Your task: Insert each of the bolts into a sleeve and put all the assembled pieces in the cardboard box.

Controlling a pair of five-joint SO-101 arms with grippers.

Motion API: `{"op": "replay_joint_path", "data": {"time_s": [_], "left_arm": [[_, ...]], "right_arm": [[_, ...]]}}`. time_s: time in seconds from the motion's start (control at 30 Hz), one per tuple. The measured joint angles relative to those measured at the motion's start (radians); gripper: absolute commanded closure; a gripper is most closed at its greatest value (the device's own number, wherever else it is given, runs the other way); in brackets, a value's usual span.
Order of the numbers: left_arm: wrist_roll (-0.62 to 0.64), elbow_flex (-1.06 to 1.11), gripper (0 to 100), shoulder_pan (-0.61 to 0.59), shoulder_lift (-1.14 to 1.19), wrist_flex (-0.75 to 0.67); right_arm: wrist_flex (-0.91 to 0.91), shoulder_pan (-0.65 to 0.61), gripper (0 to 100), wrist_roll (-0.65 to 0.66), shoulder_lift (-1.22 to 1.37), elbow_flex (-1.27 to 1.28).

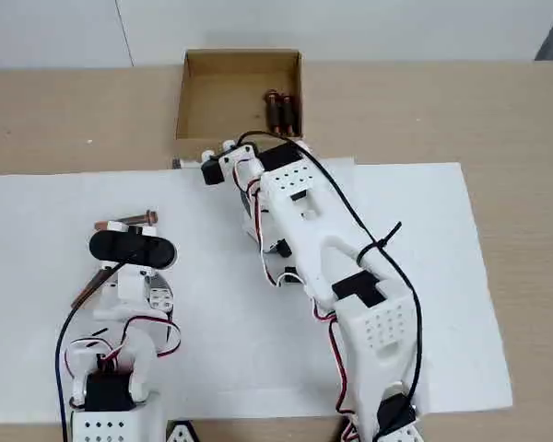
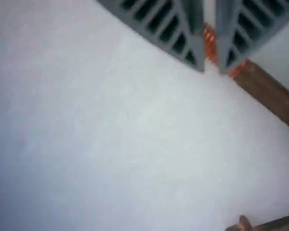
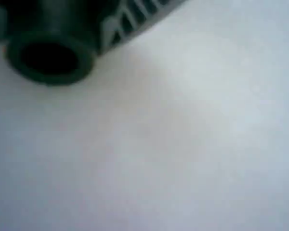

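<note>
Left gripper [image 2: 211, 66], near left on the white sheet [image 1: 442, 276], pinches a copper bolt [image 2: 210, 39] while right gripper [image 1: 210, 168], just before the far cardboard box [image 1: 181, 101], is closed on a dark sleeve [image 3: 50, 57].

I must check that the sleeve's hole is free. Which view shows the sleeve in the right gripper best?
The right wrist view: the sleeve turns its open mouth to the camera. In the high view it is a dark stub at the near side of the right gripper. The left wrist view faces a bolt.
</note>
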Motion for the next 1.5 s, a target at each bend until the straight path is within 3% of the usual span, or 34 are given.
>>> {"op": "replay_joint_path", "data": {"time_s": [0.3,0.53,1.07,1.3,1.5], "left_arm": [[0.0,0.0,99,0.0,0.0,0.0],[0.0,-0.002,99,0.0,0.002,0.003],[-0.046,-0.431,99,0.0,0.008,0.295],[-0.038,-0.75,99,0.0,0.321,0.385],[-0.006,-1.073,99,0.0,0.692,0.43]], "right_arm": [[0.058,0.0,99.5,0.0,-0.087,-0.018],[0.172,-0.005,99.5,0.0,-0.298,-0.032],[0.209,0.227,99.5,0.0,-0.516,-0.034],[0.212,0.262,99.5,-0.04,-0.522,-0.034],[0.221,0.258,99.5,-0.046,-0.672,0.009]]}}
